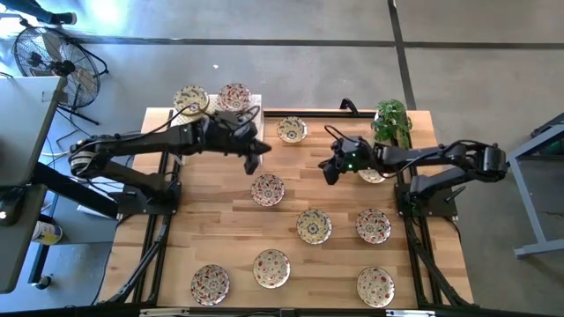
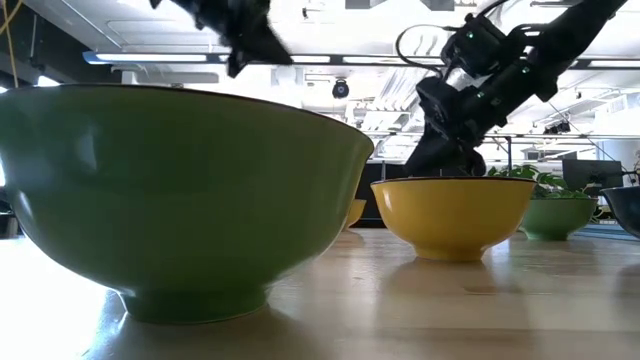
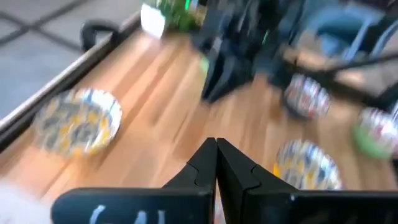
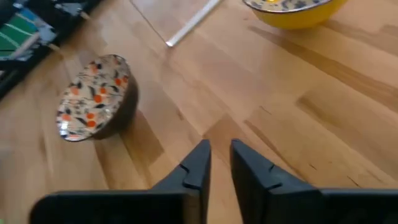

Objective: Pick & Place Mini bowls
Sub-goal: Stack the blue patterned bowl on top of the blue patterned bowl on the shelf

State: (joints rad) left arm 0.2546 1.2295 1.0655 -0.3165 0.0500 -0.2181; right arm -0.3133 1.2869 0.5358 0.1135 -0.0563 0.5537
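Several mini bowls lie apart, rims up, on the wooden table (image 1: 211, 229). One (image 1: 268, 189) is at the middle, one (image 1: 292, 129) is farther back, and one (image 1: 372, 173) lies partly under my right arm. My left gripper (image 1: 253, 160) hangs shut and empty above the table, between the far bowl and the middle one; its fingertips (image 3: 216, 149) meet. My right gripper (image 1: 330, 170) hovers right of the middle bowl with a narrow gap between its fingers (image 4: 219, 155) and nothing in it. A floral bowl (image 4: 93, 99) lies beyond it.
A white rack (image 1: 251, 113) at the far left carries two more bowls (image 1: 190, 99), (image 1: 234, 97). A green plant (image 1: 392, 123) stands at the far right. More bowls lie along the near edge (image 1: 271, 268). In the low view a green bowl (image 2: 190, 190) and a yellow bowl (image 2: 455, 215) stand close.
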